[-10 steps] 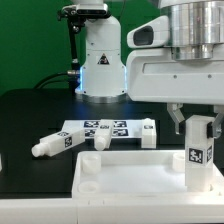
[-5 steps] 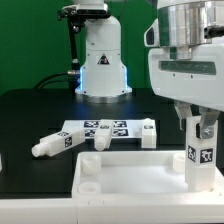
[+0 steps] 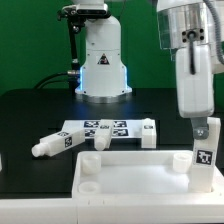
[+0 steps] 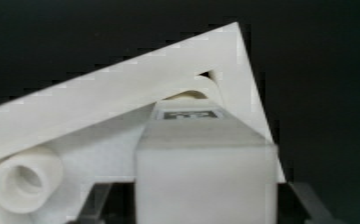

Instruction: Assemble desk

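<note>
Exterior view, one tabletop (image 3: 135, 158), two legs (image 3: 45, 146) (image 3: 148, 133) behind it, jaws gripping third leg (image 3: 204, 150)

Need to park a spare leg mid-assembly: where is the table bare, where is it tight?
Bare: black table on the exterior view's left, between robot base and loose leg. Tight: strip between marker board and tabletop panel, and the corner under the gripper and its held leg.

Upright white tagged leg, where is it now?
On the exterior view's right: the blocky white plastic leg stands upright in the claw, at the white rimmed tabletop panel's right end.
</note>
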`<control>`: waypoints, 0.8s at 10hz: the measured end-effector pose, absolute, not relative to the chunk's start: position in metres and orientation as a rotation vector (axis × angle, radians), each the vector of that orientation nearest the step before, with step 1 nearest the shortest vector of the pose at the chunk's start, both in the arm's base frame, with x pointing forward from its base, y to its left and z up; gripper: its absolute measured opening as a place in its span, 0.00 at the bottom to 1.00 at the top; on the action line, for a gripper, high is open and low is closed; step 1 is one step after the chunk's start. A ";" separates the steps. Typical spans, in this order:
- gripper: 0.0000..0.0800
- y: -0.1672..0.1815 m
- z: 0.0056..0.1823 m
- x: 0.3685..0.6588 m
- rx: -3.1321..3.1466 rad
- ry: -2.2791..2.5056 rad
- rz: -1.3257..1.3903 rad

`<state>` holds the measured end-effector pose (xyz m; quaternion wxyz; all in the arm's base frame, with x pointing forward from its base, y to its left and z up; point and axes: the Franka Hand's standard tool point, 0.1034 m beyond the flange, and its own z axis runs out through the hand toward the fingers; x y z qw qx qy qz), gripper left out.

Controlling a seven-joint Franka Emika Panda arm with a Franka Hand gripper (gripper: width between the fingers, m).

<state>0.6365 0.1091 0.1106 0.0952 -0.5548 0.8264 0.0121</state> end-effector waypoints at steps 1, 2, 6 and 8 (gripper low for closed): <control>0.42 0.110 0.110 0.636 -1.652 2.444 0.038; 0.59 0.110 0.110 0.636 -1.718 2.398 0.030; 0.80 0.117 0.109 0.641 -2.280 1.933 -0.014; 0.81 0.116 0.109 0.641 -2.426 1.750 -0.032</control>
